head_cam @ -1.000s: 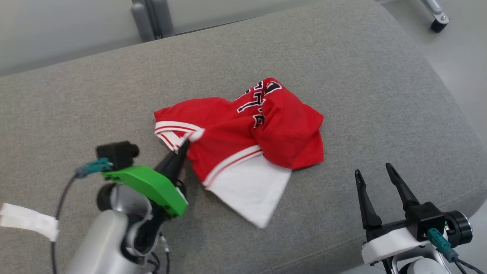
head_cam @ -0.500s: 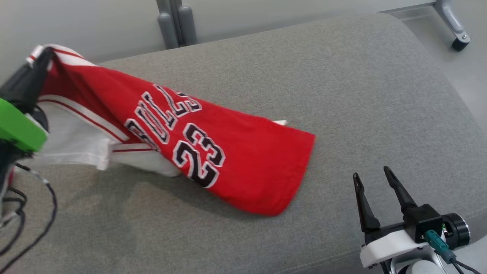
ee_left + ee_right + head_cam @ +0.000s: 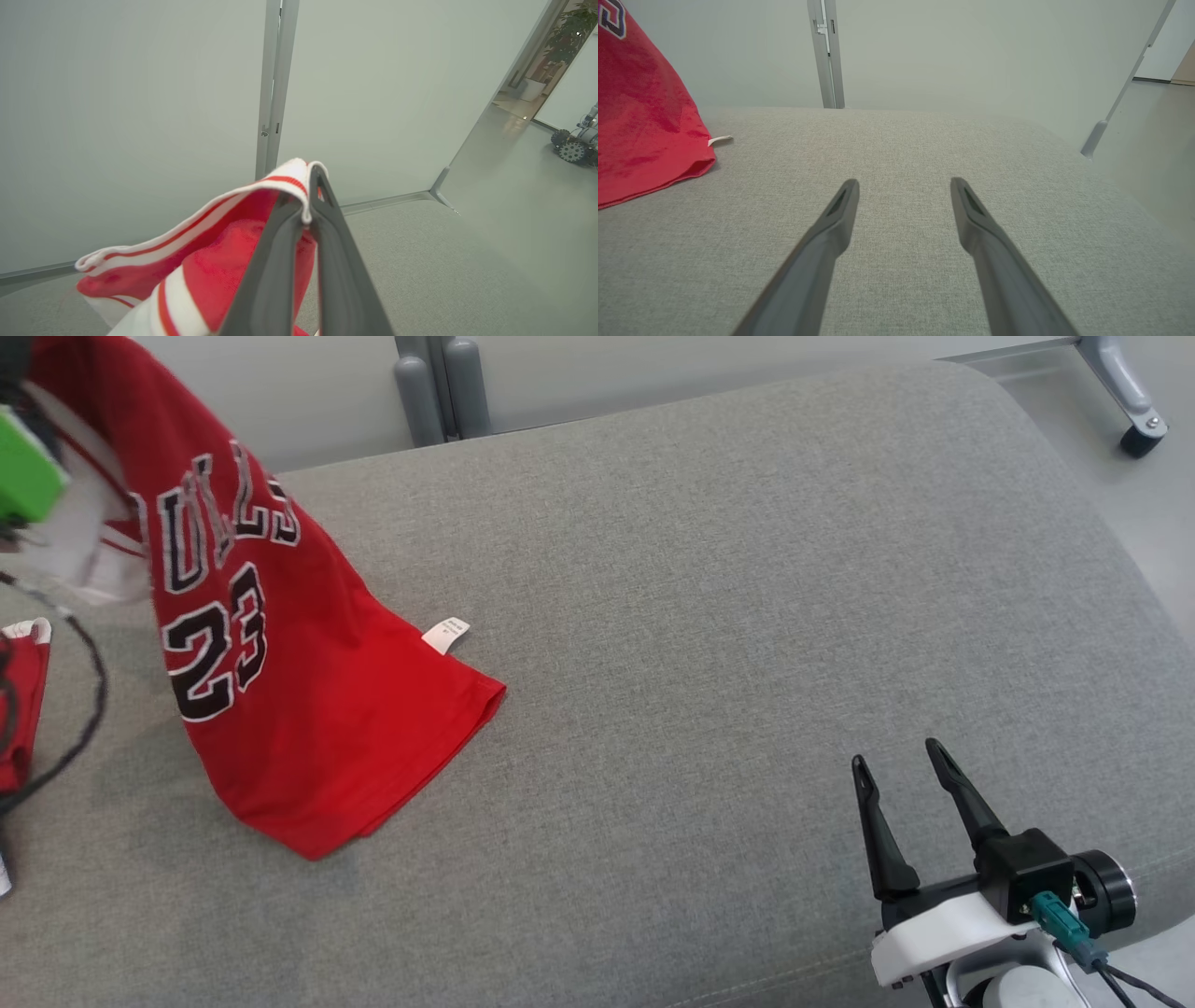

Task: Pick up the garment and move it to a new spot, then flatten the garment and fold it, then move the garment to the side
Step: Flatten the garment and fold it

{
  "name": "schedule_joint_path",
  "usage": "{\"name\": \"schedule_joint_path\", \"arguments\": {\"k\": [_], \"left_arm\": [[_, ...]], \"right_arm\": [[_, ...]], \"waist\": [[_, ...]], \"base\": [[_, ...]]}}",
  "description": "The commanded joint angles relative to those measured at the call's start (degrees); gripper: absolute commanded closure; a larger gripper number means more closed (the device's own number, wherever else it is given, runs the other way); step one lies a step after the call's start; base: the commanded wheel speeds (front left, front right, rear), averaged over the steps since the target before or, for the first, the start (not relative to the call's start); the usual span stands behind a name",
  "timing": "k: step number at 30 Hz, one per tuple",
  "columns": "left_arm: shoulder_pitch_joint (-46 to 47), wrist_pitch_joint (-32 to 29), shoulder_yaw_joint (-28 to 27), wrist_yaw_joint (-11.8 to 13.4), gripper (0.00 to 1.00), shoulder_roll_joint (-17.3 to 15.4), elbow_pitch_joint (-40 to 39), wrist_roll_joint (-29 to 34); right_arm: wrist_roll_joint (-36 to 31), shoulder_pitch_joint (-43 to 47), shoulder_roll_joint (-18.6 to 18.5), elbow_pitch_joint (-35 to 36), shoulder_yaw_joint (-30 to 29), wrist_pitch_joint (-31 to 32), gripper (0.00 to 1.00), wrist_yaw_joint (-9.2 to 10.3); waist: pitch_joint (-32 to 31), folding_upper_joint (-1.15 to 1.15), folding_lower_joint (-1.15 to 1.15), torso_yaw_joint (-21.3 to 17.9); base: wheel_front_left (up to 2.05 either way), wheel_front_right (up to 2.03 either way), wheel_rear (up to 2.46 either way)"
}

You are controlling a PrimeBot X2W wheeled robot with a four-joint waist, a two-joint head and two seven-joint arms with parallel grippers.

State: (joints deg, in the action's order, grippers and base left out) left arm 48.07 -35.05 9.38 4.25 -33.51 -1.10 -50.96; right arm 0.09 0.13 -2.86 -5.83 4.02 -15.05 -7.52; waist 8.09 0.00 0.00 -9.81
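Lifted from a crumpled heap, the red basketball jersey (image 3: 280,681) hangs at the left edge of the grey cushion (image 3: 700,616), hem touching it; left gripper (image 3: 306,191) clamps its striped trim; right gripper (image 3: 901,775) gapes empty near the front right corner; likely light, limp cloth, best gripped at hems.

- Grey fabric cushion (image 3: 709,579): takes up most of the head view, with a seam along its edge at 5 o'clock.
- Twin grey posts (image 3: 439,392): upright behind the cushion, at 11 o'clock.
- Caster (image 3: 1141,439): black wheel on a metal leg, standing on the floor (image 3: 1167,504) at 2 o'clock, apart from the cushion.
- Pale wall panels (image 3: 117,116): behind the cushion.
- Plant (image 3: 577,23): 2 o'clock in the left wrist view, distant.
- Wheeled machine (image 3: 574,147): 3 o'clock, distant, detail indistinct.
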Motion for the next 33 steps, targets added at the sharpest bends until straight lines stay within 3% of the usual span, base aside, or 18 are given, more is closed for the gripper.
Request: {"name": "schedule_joint_path", "arguments": {"k": [1,10,15,19,25,33], "left_arm": [[0.75,-0.16,0.81,-0.26,1.00,1.19,0.47,-0.22],[-5.57,2.22,15.39,0.56,1.00,18.30,2.01,0.34],[-6.93,6.27,21.23,1.90,1.00,26.53,8.39,2.76],[-3.72,11.44,24.98,1.93,1.00,29.12,15.57,6.83],[2.47,19.03,28.29,2.49,1.00,30.47,24.46,8.89],[8.49,29.97,37.71,5.36,0.98,30.48,26.04,0.83]], "right_arm": [[0.51,-0.66,-0.06,-0.14,0.17,-0.21,0.00,0.06],[2.52,-1.89,-0.09,-0.20,1.16,-0.20,0.00,0.06],[5.03,-4.84,-0.09,0.20,3.34,-0.20,0.00,0.06],[8.08,-6.35,-0.06,-0.44,5.18,-0.20,0.00,0.06],[11.13,-7.31,-0.05,-1.01,7.89,-0.20,0.00,0.06],[12.09,-8.21,-0.01,-1.75,9.36,-0.20,0.00,0.06]], "waist": [[0.23,0.00,0.00,-0.24],[3.27,0.00,0.00,-2.70],[7.65,0.00,0.00,-6.41],[10.01,0.00,0.00,-10.25],[12.50,0.00,0.00,-15.40],[14.57,0.00,0.00,-18.28]], "base": [[0.00,0.00,0.00],[0.00,0.00,0.00],[0.00,0.00,0.00],[0.00,0.00,0.00],[0.00,0.00,0.00],[0.00,0.00,0.00]]}}
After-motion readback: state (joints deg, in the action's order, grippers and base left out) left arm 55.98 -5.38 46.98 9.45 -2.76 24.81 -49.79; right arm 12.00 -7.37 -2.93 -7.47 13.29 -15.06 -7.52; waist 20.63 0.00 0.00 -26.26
